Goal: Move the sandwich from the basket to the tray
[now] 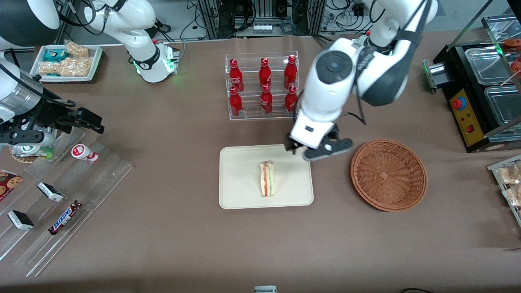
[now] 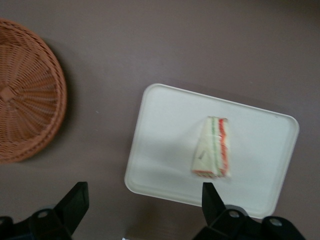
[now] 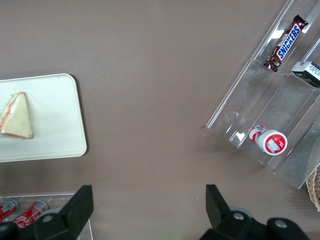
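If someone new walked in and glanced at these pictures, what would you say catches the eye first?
Probably the sandwich lying alone on the cream tray at mid-table, its red and green layers showing. Next, the left arm's gripper, open and empty, hovering above the tray's edge nearest the brown wicker basket, which holds nothing. Then the red bottles in their clear rack, farther from the front camera than the tray.

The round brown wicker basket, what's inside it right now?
Nothing shows inside the round brown wicker basket; its woven floor is bare. The triangular white-bread sandwich lies on the cream rectangular tray. The open end effector hangs over the tray's edge nearest the basket.
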Action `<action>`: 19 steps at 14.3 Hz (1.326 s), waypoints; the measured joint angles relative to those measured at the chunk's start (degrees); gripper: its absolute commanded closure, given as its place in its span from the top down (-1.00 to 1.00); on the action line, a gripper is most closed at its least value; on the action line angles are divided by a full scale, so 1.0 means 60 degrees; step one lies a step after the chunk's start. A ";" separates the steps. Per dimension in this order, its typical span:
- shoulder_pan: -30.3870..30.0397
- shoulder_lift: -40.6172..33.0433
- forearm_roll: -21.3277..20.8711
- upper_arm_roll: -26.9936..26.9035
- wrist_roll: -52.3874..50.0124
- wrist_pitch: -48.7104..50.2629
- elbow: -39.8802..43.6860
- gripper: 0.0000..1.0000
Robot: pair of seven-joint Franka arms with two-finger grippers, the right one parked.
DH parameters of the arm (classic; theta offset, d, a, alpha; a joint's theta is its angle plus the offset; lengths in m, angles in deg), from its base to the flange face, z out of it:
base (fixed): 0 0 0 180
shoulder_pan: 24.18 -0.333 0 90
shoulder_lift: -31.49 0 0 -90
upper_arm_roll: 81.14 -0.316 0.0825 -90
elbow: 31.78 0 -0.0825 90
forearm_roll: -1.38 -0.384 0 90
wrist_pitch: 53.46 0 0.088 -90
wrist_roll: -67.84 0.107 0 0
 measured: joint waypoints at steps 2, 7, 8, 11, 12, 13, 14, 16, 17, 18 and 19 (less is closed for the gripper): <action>-0.0617 -0.0096 0.0009 -0.0017 0.0771 0.0228 -0.0180 1.00; -0.2095 -0.1014 0.0017 -0.0041 0.2724 0.0617 -0.1161 1.00; -0.2455 -0.1227 0.0020 -0.0041 0.3232 0.0816 -0.1298 1.00; -0.3660 -0.1814 0.0033 -0.0051 0.4944 0.1735 -0.1435 1.00; -0.4014 -0.2000 0.0036 -0.0059 0.5392 0.2049 -0.1461 1.00; -0.4284 -0.2181 0.0038 -0.0061 0.5708 0.2273 -0.1501 1.00; -0.4460 -0.2365 0.0038 -0.0059 0.5909 0.2423 -0.1564 1.00; -0.4665 -0.2803 0.0038 -0.0034 0.6239 0.2505 -0.1794 1.00; -0.4723 -0.3084 0.0038 -0.0031 0.6535 0.2539 -0.1913 1.00; -0.4746 -0.3361 0.0038 -0.0030 0.6850 0.2632 -0.1991 1.00; -0.4749 -0.3609 0.0038 -0.0027 0.7108 0.2828 -0.2036 1.00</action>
